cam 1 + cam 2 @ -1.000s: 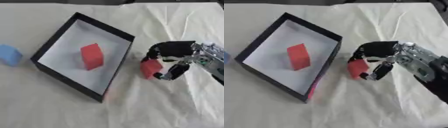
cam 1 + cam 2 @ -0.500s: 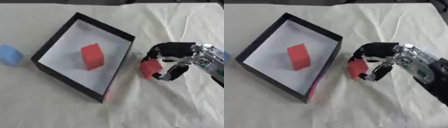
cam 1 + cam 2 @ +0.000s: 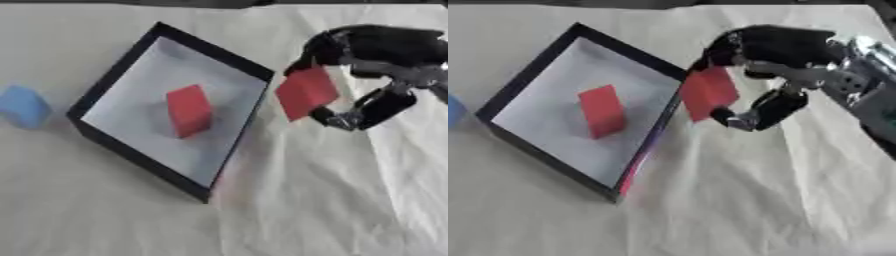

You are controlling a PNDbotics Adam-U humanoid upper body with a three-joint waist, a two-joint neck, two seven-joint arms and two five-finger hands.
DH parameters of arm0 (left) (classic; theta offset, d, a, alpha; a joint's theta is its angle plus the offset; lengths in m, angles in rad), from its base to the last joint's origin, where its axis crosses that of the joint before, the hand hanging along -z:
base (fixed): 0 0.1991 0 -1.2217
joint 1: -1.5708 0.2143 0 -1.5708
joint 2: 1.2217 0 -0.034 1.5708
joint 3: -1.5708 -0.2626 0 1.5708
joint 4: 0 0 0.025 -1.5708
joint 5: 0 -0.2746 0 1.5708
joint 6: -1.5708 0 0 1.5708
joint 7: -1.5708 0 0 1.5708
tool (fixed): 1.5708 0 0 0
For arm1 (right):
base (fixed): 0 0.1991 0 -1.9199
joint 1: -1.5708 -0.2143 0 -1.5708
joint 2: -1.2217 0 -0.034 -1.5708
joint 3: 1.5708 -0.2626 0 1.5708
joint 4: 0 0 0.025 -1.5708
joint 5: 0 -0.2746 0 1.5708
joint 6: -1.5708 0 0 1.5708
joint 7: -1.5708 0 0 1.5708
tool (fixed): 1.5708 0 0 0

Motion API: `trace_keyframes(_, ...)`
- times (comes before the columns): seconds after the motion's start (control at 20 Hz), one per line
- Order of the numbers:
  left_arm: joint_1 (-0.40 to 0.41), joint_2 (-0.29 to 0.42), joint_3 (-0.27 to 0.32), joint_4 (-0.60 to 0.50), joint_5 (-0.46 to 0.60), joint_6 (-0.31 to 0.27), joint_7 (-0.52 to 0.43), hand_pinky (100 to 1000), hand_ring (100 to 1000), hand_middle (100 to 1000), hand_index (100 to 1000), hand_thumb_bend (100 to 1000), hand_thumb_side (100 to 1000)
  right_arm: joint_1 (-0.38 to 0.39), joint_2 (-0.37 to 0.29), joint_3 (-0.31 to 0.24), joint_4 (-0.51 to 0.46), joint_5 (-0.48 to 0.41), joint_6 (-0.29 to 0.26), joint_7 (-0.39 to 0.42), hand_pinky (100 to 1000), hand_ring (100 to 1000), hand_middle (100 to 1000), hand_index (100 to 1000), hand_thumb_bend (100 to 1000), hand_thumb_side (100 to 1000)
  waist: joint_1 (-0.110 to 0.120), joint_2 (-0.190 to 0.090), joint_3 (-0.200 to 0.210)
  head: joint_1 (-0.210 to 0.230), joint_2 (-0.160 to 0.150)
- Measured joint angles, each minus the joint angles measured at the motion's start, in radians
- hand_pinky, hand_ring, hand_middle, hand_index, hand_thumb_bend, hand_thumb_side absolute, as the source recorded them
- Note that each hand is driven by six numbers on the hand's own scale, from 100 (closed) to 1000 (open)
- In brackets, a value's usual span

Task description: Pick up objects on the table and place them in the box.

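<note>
My right hand [image 3: 367, 50] is shut on a red block [image 3: 306, 92], pinched between fingers above and thumb below. The block hangs in the air just outside the right wall of the black box [image 3: 131, 55]. Inside the box, on its white floor, stands another red block [image 3: 189, 110]. A blue block [image 3: 23, 106] lies on the cloth to the left of the box. My left hand shows in neither view.
A cream cloth [image 3: 289, 210] with soft wrinkles covers the table. A dark strip runs along the far edge.
My right hand has lifted the red block off the cloth and carried it up and left, to the box's right wall. The whole picture has also shifted.
</note>
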Motion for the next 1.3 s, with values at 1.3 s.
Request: trace_keyframes(1.3, 0.001, 0.0, 0.016, -0.005, 0.028, 0.002, 0.037, 875, 936, 824, 769, 100, 662, -0.528, 0.462, 0.125, 0.718, 0.267, -0.121, 0.127, 839, 623, 484, 668, 188, 474, -0.008, -0.026, 0.108, -0.065, 0.017)
